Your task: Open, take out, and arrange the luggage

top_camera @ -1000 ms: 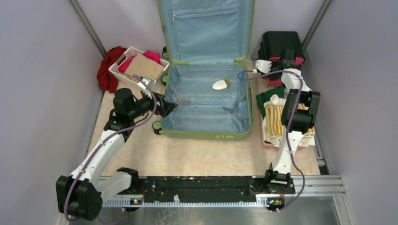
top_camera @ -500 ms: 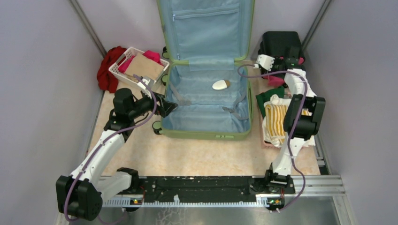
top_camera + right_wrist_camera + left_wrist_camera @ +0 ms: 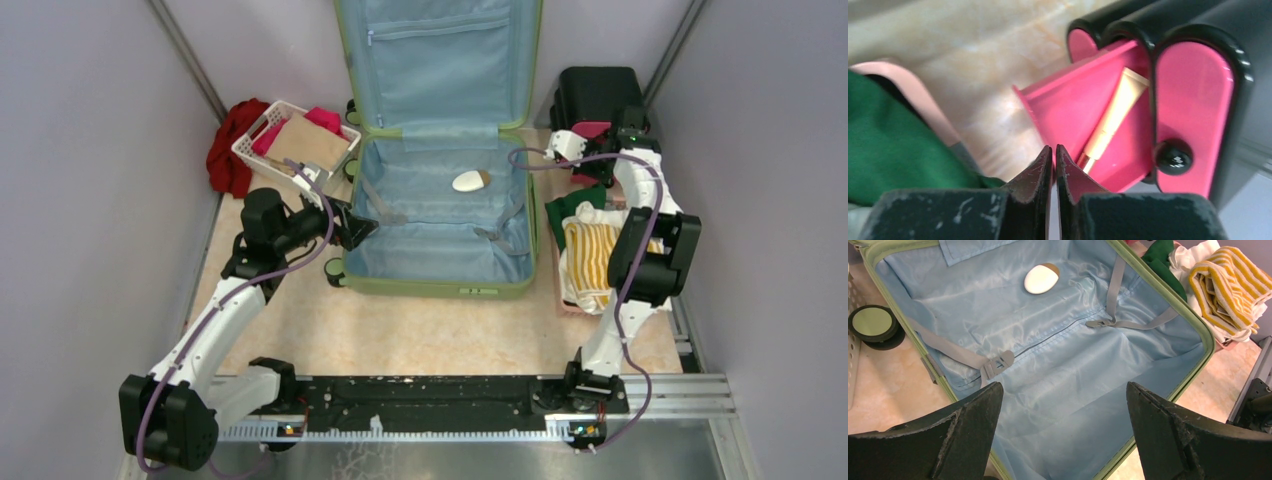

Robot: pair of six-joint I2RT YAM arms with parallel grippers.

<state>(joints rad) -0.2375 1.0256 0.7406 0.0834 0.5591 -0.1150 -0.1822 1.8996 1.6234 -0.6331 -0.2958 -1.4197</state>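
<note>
The luggage [image 3: 440, 286], a light-green suitcase, lies open with its lid standing against the back wall. On its blue lining [image 3: 1063, 365] rests a small white and tan oval thing [image 3: 469, 181] [image 3: 1041, 279], between loose grey straps. My left gripper [image 3: 360, 226] [image 3: 1063, 390] is wide open, with nothing between its fingers, and hangs over the suitcase's left side. My right gripper [image 3: 598, 158] [image 3: 1054, 150] is shut on nothing, just in front of an open pink drawer [image 3: 1083, 95] of the black-and-pink drawer box [image 3: 598, 95]. In that drawer lies a beige tube [image 3: 1110, 117].
A pink basket [image 3: 923, 95] right of the suitcase holds a yellow-striped towel [image 3: 592, 250] and a green cloth [image 3: 893, 145]. At the back left a white basket [image 3: 250, 150] holds folded clothes, with a red cloth [image 3: 226, 150] beside it. Grey walls close both sides.
My right gripper has closed from partly open and moved slightly toward the front, still close to the drawer box; the right elbow swung right. The left arm has not moved.
</note>
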